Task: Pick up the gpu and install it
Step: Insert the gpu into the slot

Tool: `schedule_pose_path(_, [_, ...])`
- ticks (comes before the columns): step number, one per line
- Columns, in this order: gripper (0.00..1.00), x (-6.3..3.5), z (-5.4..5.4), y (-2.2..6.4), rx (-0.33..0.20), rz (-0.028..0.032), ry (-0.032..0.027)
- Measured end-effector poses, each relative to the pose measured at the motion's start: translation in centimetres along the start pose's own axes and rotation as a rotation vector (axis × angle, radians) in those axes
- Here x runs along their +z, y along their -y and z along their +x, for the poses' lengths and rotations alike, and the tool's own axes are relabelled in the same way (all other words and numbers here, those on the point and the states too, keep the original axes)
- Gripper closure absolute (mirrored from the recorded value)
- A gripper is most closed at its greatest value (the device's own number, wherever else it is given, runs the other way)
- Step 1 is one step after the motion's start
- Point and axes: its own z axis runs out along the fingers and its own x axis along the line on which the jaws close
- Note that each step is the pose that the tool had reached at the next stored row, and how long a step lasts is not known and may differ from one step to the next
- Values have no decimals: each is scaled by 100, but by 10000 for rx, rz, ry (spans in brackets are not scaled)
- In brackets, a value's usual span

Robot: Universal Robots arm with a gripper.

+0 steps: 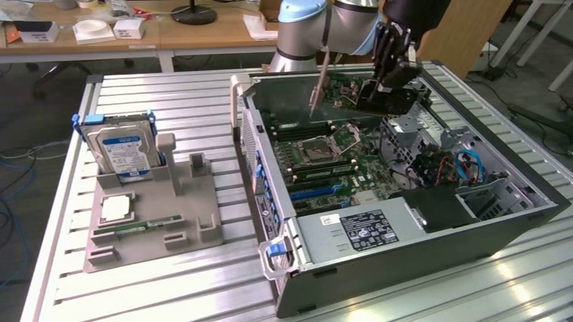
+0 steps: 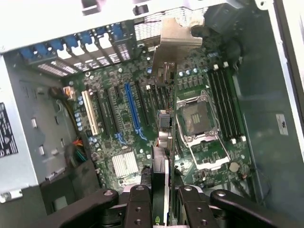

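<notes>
Way in: case (image 1: 501,231) was open on top, straight down to motherboard (image 1: 336,164).
Blockers: power supply (image 1: 358,231), cable tangle (image 1: 467,168), case walls.
gpu (image 2: 178,33) in gripper (image 2: 163,189): hung above slots (image 2: 132,111).

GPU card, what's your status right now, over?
Gripper shut on gpu. Held edge-down over motherboard inside open case, not seated. Nothing seen blocking the expansion slots.
</notes>
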Motion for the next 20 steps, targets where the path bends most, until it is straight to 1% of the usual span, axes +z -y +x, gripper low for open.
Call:
schedule_pose_path(2, [73,7,0,0,-300,33,-3])
schedule_pose_path(3, [73,19,1,1,-733,249,20])
schedule_pose_path(4, [73,29,1,1,-970,491,55])
schedule_pose_path(5, [73,41,0,3,-1201,510,62])
schedule_pose_path(8, [73,59,1,2,-1753,538,56])
schedule_pose_path(10, [73,68,3,3,-2015,569,56])
schedule_pose_path(12, [73,72,3,3,-2067,601,58])
schedule_pose_path(14, [73,81,5,3,-2069,613,62])
schedule_pose_path(20, [73,84,7,3,-2068,614,59])
